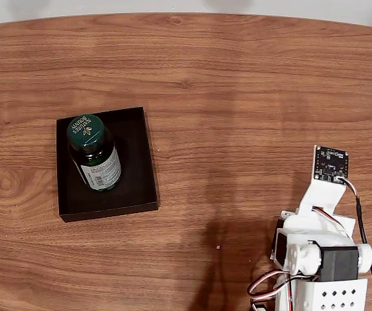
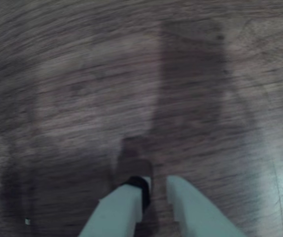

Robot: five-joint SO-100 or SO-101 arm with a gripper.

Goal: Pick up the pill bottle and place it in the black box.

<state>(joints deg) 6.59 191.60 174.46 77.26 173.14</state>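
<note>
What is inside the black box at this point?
In the fixed view the pill bottle sits in the black box, toward its left side, cap up and label showing. The rest of the floor looks bare; the patch under the bottle is hidden.

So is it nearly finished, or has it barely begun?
It looks finished. The bottle stands inside the black box. The gripper holds nothing over bare table in the wrist view, and the arm sits folded, well clear of the box. Nothing appears left.
</note>
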